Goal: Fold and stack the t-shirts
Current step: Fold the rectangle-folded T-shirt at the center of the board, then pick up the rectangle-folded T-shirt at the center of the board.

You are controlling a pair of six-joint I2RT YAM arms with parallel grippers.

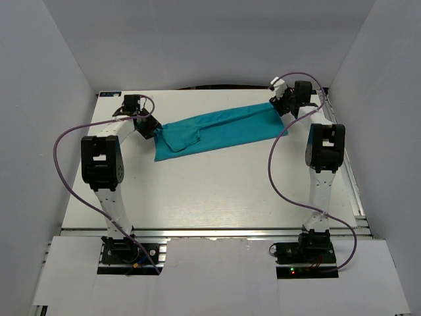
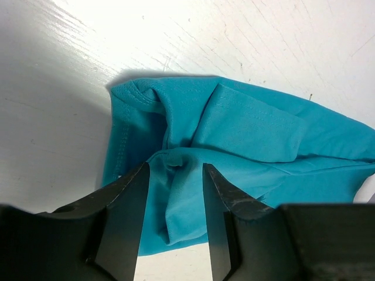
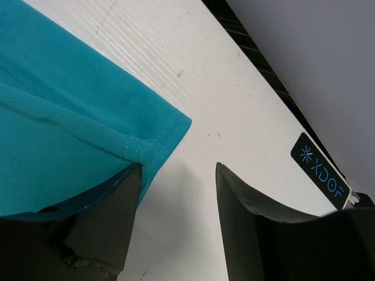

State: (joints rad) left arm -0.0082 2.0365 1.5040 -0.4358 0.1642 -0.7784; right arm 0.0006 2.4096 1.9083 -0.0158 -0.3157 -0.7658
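Observation:
The teal t-shirt (image 1: 217, 130) lies on the white table as a long folded strip, running from middle left to middle right. My left gripper (image 1: 148, 130) is at its left end. In the left wrist view the gripper (image 2: 176, 170) is open, its jaws straddling a raised fold of the t-shirt (image 2: 246, 126). My right gripper (image 1: 281, 104) is at the shirt's right end. In the right wrist view it (image 3: 177, 170) is open, one jaw against the hemmed corner of the t-shirt (image 3: 64, 111), bare table between the jaws.
The white table (image 1: 210, 191) is walled by grey panels on the left, back and right. Purple cables loop beside both arms. A black strip with an XDOF label (image 3: 319, 170) runs along the table's far right edge.

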